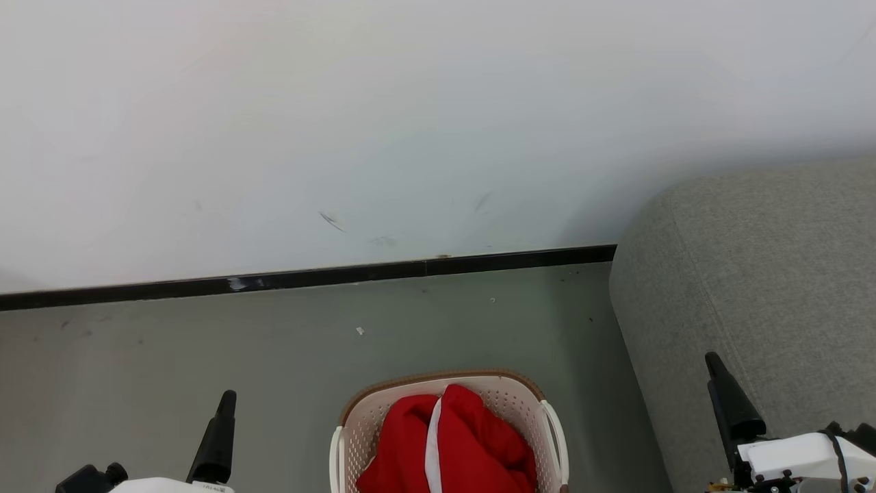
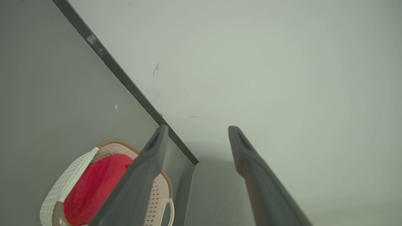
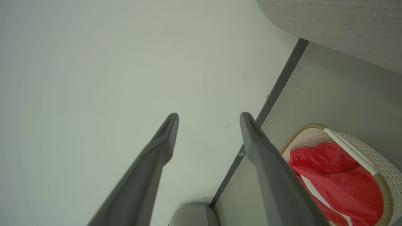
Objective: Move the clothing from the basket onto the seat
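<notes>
I'm seeing soft red cloth clothing sitting in a perforated cream plastic basket. The seat is showing rough grey fabric.

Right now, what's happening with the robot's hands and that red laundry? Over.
Left gripper, right gripper: fingers wide, empty. Clothing in basket, not yet lifted. Seat at right, nothing on the floor between.

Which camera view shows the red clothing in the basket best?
The head view: the clothing lies unobstructed, white stripe clear, though cropped below. Both wrist views show it partly hidden by a dark finger.
</notes>
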Controlling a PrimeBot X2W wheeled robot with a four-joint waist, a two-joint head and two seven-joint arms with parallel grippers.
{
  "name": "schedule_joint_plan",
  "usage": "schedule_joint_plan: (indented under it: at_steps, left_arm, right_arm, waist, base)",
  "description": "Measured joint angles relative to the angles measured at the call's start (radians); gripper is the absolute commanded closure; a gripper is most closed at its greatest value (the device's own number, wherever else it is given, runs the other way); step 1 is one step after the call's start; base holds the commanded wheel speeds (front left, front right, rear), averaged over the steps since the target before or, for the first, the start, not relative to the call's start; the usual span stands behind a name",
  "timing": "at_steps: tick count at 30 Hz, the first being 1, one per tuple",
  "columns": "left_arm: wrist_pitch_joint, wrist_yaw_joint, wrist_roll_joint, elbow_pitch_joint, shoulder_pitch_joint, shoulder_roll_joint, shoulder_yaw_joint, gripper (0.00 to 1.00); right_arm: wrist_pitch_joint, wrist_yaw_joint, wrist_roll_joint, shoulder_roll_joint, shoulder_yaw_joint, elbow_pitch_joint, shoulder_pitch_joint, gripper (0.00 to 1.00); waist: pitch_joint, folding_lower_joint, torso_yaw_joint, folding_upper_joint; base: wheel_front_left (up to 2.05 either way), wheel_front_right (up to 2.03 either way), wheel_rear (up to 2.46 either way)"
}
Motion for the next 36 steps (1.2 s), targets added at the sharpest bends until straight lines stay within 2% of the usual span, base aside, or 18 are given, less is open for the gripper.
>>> schedule_joint_plan:
  at_steps: [9,17,36]
  left_arm:
    - [-0.026,0.034,0.156,-0.027,0.000,0.015,-0.031,0.00]
    - [-0.048,0.069,0.296,-0.051,0.000,0.019,-0.057,0.00]
    - [-0.100,0.138,0.608,-0.120,0.007,0.019,-0.102,0.00]
  right_arm:
    - [-0.021,0.000,-0.165,0.002,0.007,-0.021,0.014,0.00]
    - [-0.044,0.000,-0.326,0.003,0.018,-0.043,0.023,0.00]
    - [-0.097,0.000,-0.623,0.008,0.034,-0.083,0.046,0.00]
  waist:
    - [-0.006,0.0049,0.002,0.0000]
    - [-0.010,0.0056,0.004,0.0000]
    - [-0.002,-0.0056,0.011,0.0000]
  base:
    - [0.00,0.00,0.00]
    - [0.00,0.00,0.00]
    - [0.00,0.00,0.00]
